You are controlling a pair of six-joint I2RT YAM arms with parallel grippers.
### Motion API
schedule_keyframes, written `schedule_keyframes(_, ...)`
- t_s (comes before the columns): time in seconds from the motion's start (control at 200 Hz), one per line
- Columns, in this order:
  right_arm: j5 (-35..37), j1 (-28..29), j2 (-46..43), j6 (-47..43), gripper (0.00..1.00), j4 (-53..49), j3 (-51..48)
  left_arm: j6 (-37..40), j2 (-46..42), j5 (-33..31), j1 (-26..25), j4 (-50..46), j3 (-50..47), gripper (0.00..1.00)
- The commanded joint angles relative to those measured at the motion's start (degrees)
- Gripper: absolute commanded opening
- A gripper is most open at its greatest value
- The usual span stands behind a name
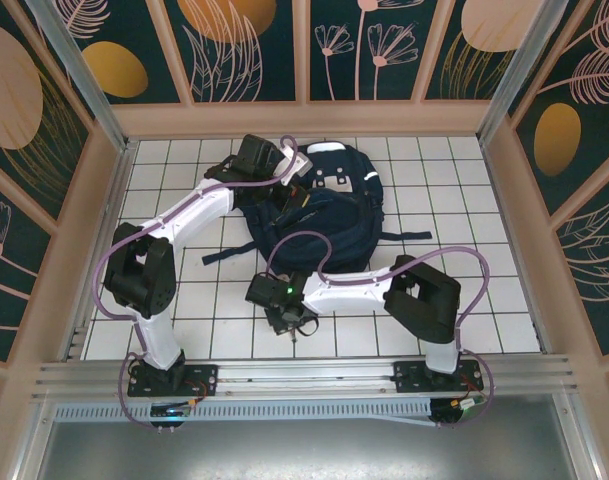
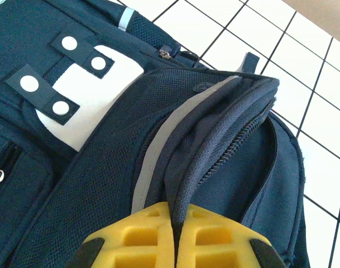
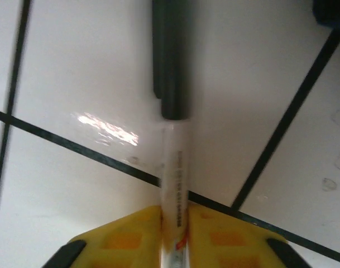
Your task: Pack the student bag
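student bag (image 1: 344, 212) lengthwise near-far, top far

White tiled tabletop (image 1: 464, 180), dark grout lines. Pen (image 3: 172, 139): white barrel, black cap (barrel print too blurred to read). Teal floral wall panels (image 1: 249, 50) in wooden frames on far, left and right sides. Metal rail (image 1: 314, 375) along near edge.

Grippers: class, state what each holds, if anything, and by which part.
Left gripper pinches the student bag by its zippered flap edge. Right gripper grips the pen by its white barrel.
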Motion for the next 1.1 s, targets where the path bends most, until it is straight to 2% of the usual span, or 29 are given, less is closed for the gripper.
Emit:
schedule_keyframes(0.0,1.63,1.39,-2.70,3.87,0.04,-4.33,-2.12,-0.01,-0.28,0.59,0.92,2.23,-0.23,0.00)
schedule_keyframes(0.04,1.87,1.02,-6.17,5.65,0.00,-3.50,-2.53,0.09,-0.52,0.55,0.92,2.16,-0.26,0.00)
schedule_keyframes(0.18,1.94,-3.91,-18.87,14.55,0.00,1.37,-4.45,-2.01,-1.40,0.02,0.92,2.87,-0.16,0.00)
schedule_keyframes(0.345,-3.91,-16.08,-28.59,26.47,0.00,13.48,-8.92,-5.29,-3.40,2.57,0.92,5.06,-1.06,0.00)
schedule_keyframes(0.46,-1.25,-23.68,-32.85,38.46,0.00,21.30,-14.05,-5.92,-4.42,2.56,0.92,6.07,-1.90,0.00)
schedule_keyframes(0.601,0.97,-29.90,-32.34,46.83,0.00,30.11,-17.27,-7.77,-4.48,3.98,0.79,6.25,-2.65,0.00)
schedule_keyframes(0.756,-1.05,-32.71,-24.38,47.21,0.00,34.52,-13.78,-8.41,-4.58,4.59,0.84,6.51,-2.97,0.00)
schedule_keyframes(0.801,0.49,-32.75,-22.03,47.51,0.00,34.72,-12.22,-8.79,-4.46,4.73,0.83,6.59,-2.81,0.00)
schedule_keyframes(0.851,2.14,-33.00,-19.59,47.88,0.14,35.81,-10.99,-9.27,-4.33,4.78,0.79,6.84,-2.62,0.00)
schedule_keyframes(0.921,0.62,-33.98,-16.92,48.99,0.39,37.74,-9.78,-9.51,-4.31,4.33,0.83,7.55,-2.65,0.00)
schedule_keyframes(0.946,-0.03,-34.24,-16.45,48.31,0.45,38.65,-9.57,-9.63,-4.35,3.80,0.84,7.64,-2.63,0.00)
schedule_keyframes(1.026,-0.32,-34.43,-17.46,44.65,0.56,36.87,-8.61,-8.93,-4.38,2.41,0.81,7.03,-2.55,0.04)
schedule_keyframes(1.096,-0.01,-34.42,-20.46,39.59,0.59,32.32,-8.56,-7.81,-4.36,0.83,0.85,5.87,-2.35,0.08)
